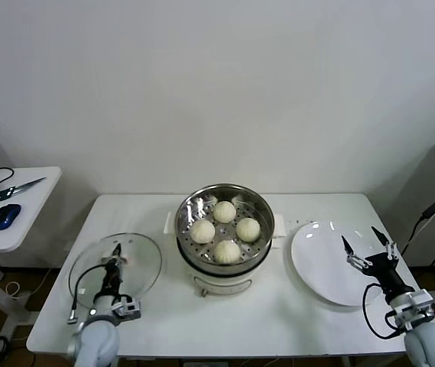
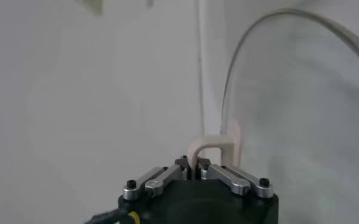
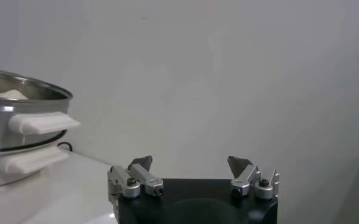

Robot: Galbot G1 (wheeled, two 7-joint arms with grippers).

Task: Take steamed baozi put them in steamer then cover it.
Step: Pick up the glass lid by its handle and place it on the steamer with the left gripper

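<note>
All four steamed baozi (image 1: 225, 230) sit inside the steamer (image 1: 257, 200) in the middle of the table (image 1: 278, 306), so the step in hand is the covering. The left end effector (image 1: 115, 254) is closing on the cream-white handle of the cover (image 1: 144, 264), which lies on the table to the left of the steamer. The right end effector (image 1: 369, 245) waits with its fingers wide over the white plate (image 1: 316, 264) on the right. The next move calls for lifting the cover and setting it flat on the steamer's rim.
</note>
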